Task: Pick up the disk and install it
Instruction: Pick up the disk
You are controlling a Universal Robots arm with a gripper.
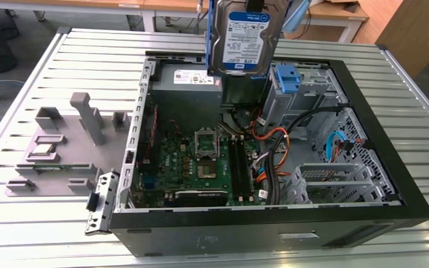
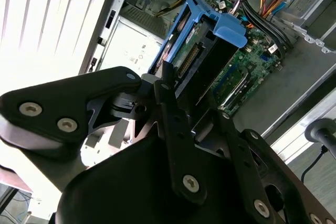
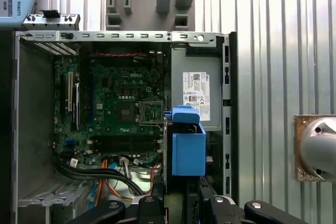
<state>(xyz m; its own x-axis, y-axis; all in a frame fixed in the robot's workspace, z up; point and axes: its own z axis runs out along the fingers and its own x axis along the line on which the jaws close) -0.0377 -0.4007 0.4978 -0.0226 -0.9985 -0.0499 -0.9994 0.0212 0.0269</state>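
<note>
A blue-and-white label (image 1: 246, 33) with small print covers the face of the disk (image 1: 243, 62), at the upper middle of the exterior view. In the first wrist view a white label (image 3: 196, 95) stands on the grey power supply box (image 3: 178, 66); its print is too small to read.

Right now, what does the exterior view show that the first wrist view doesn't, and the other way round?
Exterior view: the disk's blue-and-white label face-on, hanging above the open case, plus a blue bracket inside it. First wrist view: the disk edge-on, its blue carrier handle in front, with the gripper shut on it. Shared: the case, motherboard, power supply and grey fixture on the table.
</note>
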